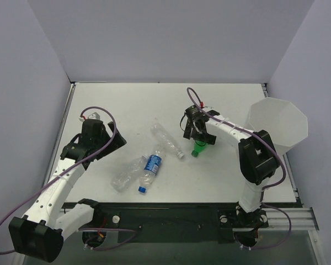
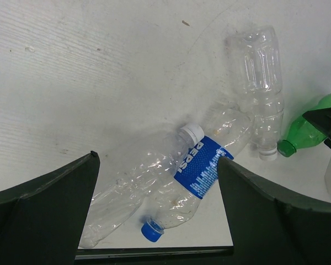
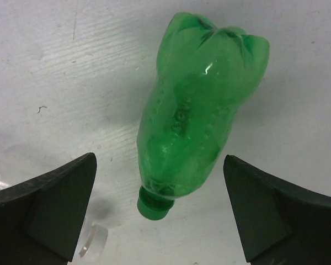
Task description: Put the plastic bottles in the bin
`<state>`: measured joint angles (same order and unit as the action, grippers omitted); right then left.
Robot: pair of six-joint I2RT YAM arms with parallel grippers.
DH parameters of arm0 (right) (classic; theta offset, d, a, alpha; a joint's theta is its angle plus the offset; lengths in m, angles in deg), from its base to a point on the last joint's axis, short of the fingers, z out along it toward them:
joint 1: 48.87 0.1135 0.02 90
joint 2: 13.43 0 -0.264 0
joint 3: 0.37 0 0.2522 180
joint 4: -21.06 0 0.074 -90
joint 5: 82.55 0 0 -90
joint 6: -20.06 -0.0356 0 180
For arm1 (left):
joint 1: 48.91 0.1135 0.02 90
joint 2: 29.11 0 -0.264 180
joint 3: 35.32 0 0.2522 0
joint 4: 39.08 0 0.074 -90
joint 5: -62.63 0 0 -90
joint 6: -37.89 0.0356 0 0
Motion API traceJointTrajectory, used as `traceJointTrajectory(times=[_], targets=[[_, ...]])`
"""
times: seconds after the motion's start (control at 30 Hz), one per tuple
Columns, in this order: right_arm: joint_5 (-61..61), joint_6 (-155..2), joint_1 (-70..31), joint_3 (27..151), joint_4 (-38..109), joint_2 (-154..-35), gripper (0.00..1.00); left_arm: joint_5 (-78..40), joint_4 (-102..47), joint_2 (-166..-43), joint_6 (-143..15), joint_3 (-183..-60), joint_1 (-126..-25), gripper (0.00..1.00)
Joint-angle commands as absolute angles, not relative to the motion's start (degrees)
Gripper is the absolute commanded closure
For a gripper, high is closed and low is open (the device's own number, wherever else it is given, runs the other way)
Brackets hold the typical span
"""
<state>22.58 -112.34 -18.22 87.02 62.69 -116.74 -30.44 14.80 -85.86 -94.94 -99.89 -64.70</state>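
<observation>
Right pincer (image 3: 159,176) spread wide over green bottle (image 3: 193,110) lying on bench (image 3: 44,66), centred in its gap, prob. lined up to grab. Left pincer (image 2: 157,187) open too, blue-label bottle (image 2: 201,168) just ahead.

My left arm (image 1: 60,176) reaches forward from its base, its wrist turned inward, and my left gripper (image 2: 158,160) has its jaws spread wide. My right arm (image 1: 254,160) folds at the elbow and reaches leftward. My right gripper (image 3: 160,159) seems to point nearly straight down, fingers wide apart.
</observation>
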Motion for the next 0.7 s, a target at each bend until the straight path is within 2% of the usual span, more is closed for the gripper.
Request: traceJointTrajectory(times=[0.0, 0.07, 0.2, 0.23, 0.27, 0.33, 0.47, 0.67], targets=[[23.8, -113.1, -19.69, 85.55, 60.13, -119.16, 0.07, -32.73, 15.81, -85.62, -93.6, -101.64, -65.08, 0.01], [23.88, -112.75, -20.13, 85.64, 59.52, -120.13, 0.12, -33.78, 16.34, -85.19, -93.33, -101.99, -65.08, 0.02], [24.76, -112.05, -20.22, 85.99, 59.25, -121.19, 0.31, -34.31, 16.96, -84.57, -92.98, -101.82, -65.08, 0.02], [24.68, -112.04, -20.22, 86.16, 59.25, -121.1, 0.4, -34.4, 17.05, -84.57, -93.07, -101.82, -65.08, 0.02], [24.67, -111.96, -20.13, 86.08, 59.34, -120.93, 0.42, -34.49, 16.96, -84.57, -93.07, -101.73, -65.08, 0.01], [24.67, -111.69, -20.13, 86.34, 59.86, -119.61, 0.5, -34.49, 17.22, -84.66, -93.16, -102.34, -65.08, 0.01], [26.78, -109.42, -18.64, 87.74, 62.05, -111.54, 0.72, -35.8, 17.93, -84.74, -92.72, -103.57, -65.08, 0.01], [29.76, -103.18, -17.41, 102.06, 73.22, -102.32, 0.73, -35.46, 17.4, -86.15, -92.1, -104.19, -65.08, 0.01]])
